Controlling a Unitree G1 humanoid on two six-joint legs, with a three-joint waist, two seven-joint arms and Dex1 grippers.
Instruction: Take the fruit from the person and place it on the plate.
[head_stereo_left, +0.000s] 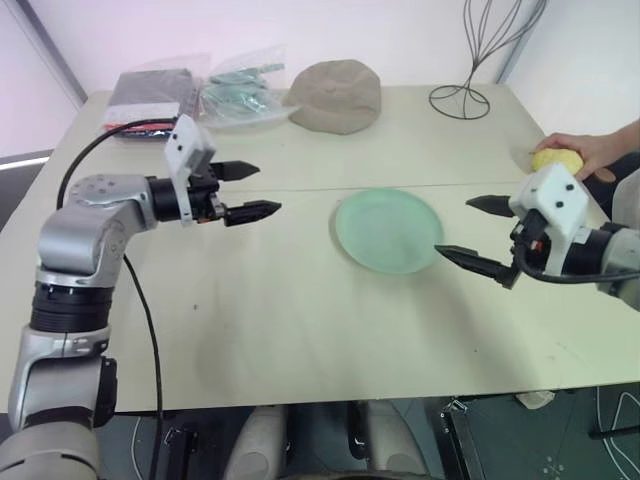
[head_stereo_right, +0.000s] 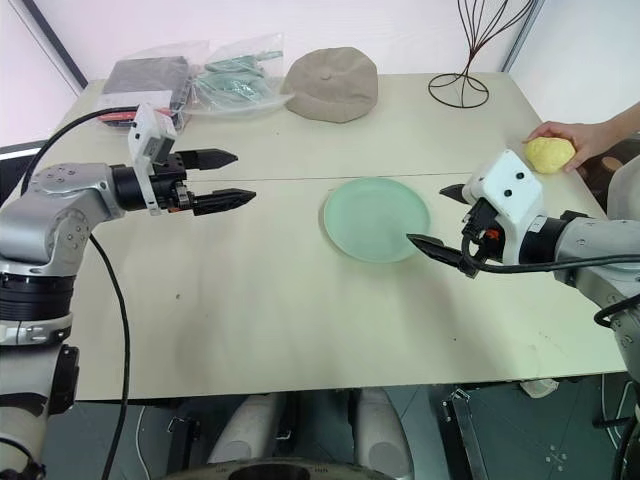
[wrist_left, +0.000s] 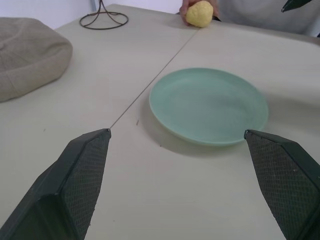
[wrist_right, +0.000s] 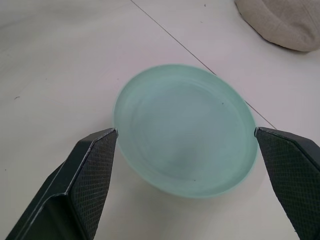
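- Fruit (head_stereo_right: 550, 154): pale yellow, roundish, bumpy skin. It rests at the far right edge of the worktop (head_stereo_right: 300, 320), cupped from behind by the person's hand (head_stereo_right: 585, 140). It is not yet handed over.
- Plate (head_stereo_right: 375, 218): pale green, bare, lying flat near the middle of the worktop, well apart from the fruit.
- Right pincer (head_stereo_right: 440, 215): both fingers spread wide, nothing between them. It hovers just beside the plate's right rim and points toward the plate, away from the fruit.
- Left pincer (head_stereo_right: 222, 178): fingers spread wide, nothing held. It hovers over the left half of the worktop, pointing toward the plate, well apart from it.
- Governing relation: the fruit lies behind and to the right of the right pincer, farther out on the worktop, past the right wrist housing. The right arm is clearly the nearer one; the left arm would have to cross the plate and most of the worktop.
- Long axis: the fruit is near-round, so no preferred grasp axis can be read; approach direction is set by the person's hand, which covers the far side.
- Judgement: the next move calls for the right pincer to turn outward toward the fruit and close on the side left free by the hand.
- Other items: a beige cloth cap (head_stereo_right: 332, 85), bagged goods (head_stereo_right: 195, 80) and a wire stand (head_stereo_right: 460, 90) sit along the far edge, clear of the route.
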